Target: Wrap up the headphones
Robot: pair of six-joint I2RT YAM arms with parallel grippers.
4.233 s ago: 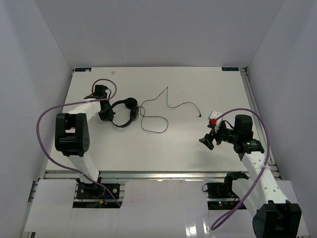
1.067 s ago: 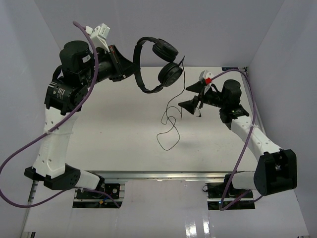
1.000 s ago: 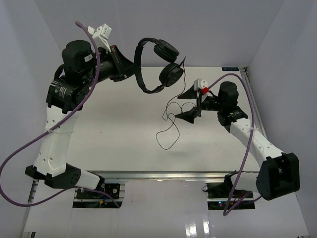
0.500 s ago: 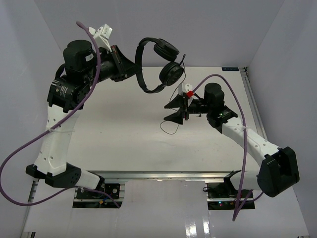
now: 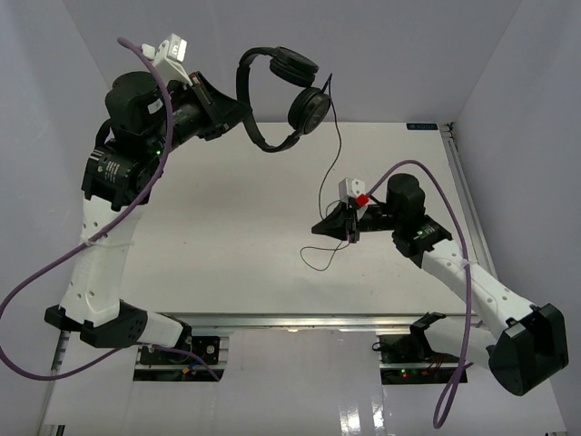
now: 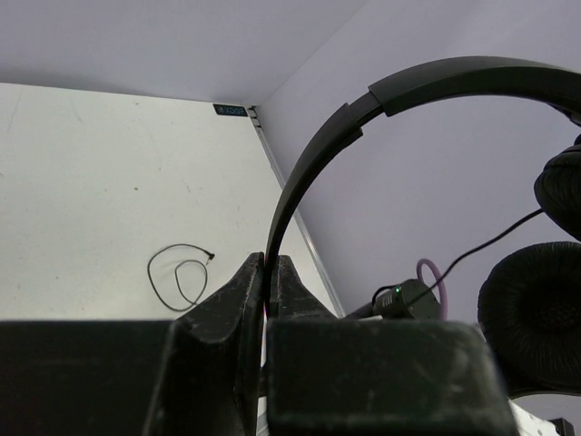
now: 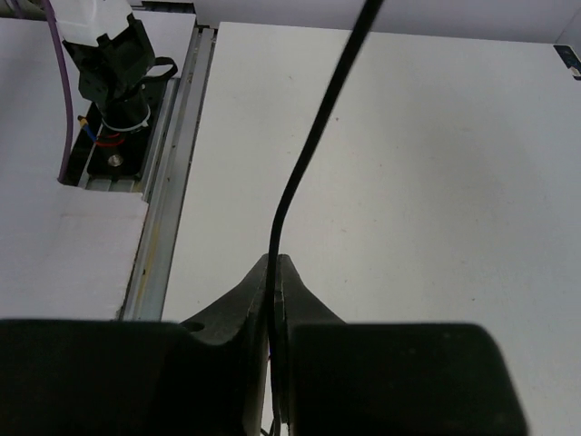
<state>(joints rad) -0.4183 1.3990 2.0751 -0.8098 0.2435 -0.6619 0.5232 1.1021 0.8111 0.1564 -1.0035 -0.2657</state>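
Note:
The black headphones (image 5: 272, 100) hang high above the far part of the table. My left gripper (image 5: 238, 111) is shut on their thin headband (image 6: 309, 154), which rises between the fingers in the left wrist view; both padded earcups show at the right. The thin cord (image 5: 338, 136) drops from the earcups to my right gripper (image 5: 349, 227), well above the table's right middle. That gripper (image 7: 275, 268) is shut on the cord (image 7: 318, 127). The cord's loose end (image 5: 318, 259) curls on the table below it.
The white table (image 5: 200, 227) has a metal rail along its near edge (image 5: 300, 320) and right side. Grey walls enclose it on three sides. Purple robot cables (image 5: 36, 282) loop off both arms. The left arm's base (image 7: 113, 73) sits beyond the near rail.
My right gripper closed on the cord and moved left and up, pulling the cord taut. The left arm shifted the headphones slightly up and left.

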